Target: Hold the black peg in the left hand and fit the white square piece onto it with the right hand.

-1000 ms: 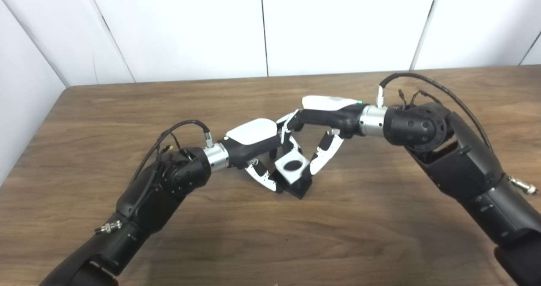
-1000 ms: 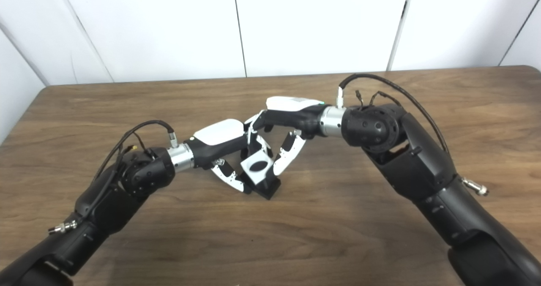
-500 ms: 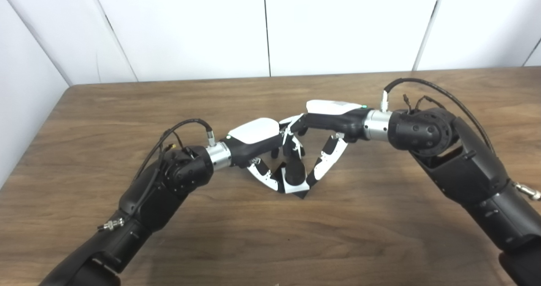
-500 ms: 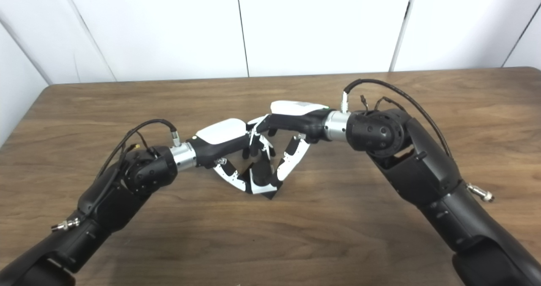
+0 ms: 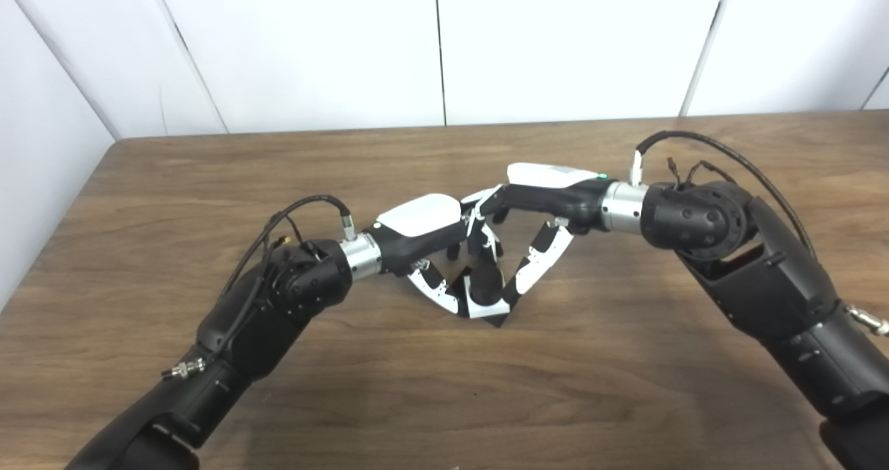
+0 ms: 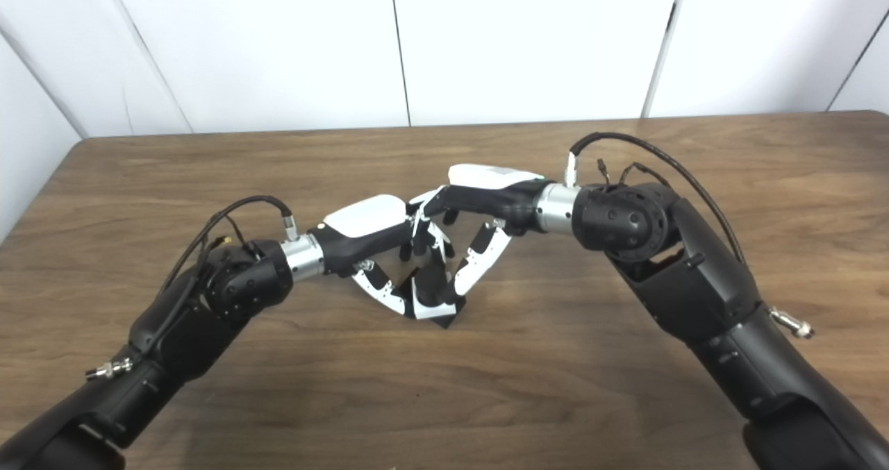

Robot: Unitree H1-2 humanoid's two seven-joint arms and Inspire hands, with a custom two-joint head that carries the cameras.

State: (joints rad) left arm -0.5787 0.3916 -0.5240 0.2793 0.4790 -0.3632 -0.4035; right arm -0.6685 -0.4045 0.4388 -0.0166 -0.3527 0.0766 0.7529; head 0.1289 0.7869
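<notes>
The left robot hand (image 5: 425, 248) is pinching the peg (image 5: 485, 282); the right robot hand (image 5: 535, 237) is pinching the square (image 5: 488, 307), seemingly seated. Judged best: pressing straight down, evenly.

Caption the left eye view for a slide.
Both hands meet over the table; white square piece seated around the black peg.

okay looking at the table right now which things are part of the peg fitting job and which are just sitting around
Part of the job:
black peg
white square piece, low around the peg
left hand, on the peg's base
right hand, at the white piece

Just there:
wooden table
Nothing else lies on the table in view.
</notes>
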